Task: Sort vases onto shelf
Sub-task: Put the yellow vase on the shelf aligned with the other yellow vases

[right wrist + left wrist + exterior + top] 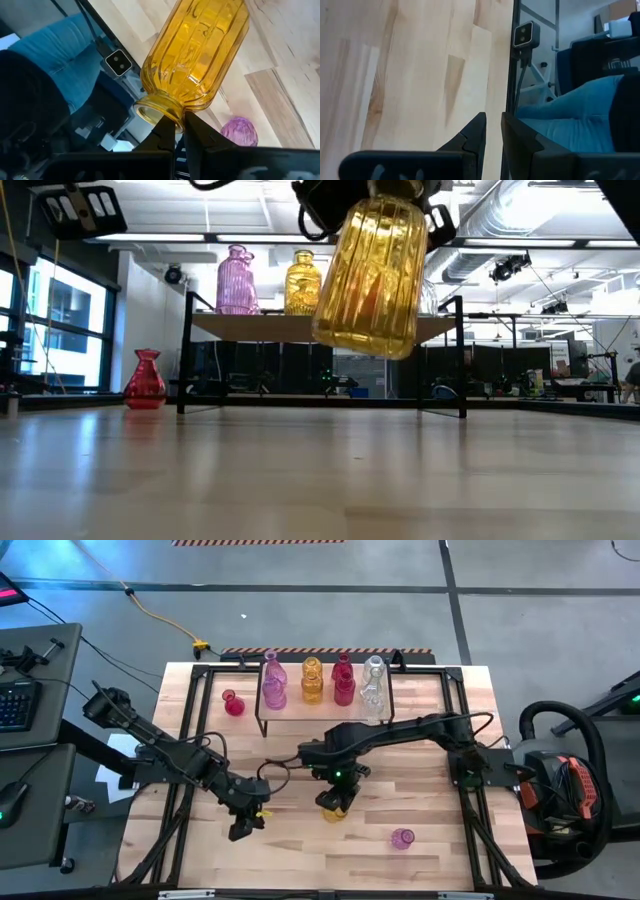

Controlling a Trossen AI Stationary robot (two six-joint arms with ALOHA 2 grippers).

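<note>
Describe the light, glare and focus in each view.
High view: even overhead light, faint shadows under the shelf. Low view: the yellow vase glows backlit, held off the table; ceiling lamps glare behind. Right wrist view: sheen streaks on that vase, right pincer at its neck. Left wrist view: left pincer looms dark.

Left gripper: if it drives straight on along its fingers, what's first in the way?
Probably nothing on the table: past the left gripper, bare wood runs to the black edge rail. Beyond are a small camera and a person's jeans-clad leg; depth is unclear.
</note>
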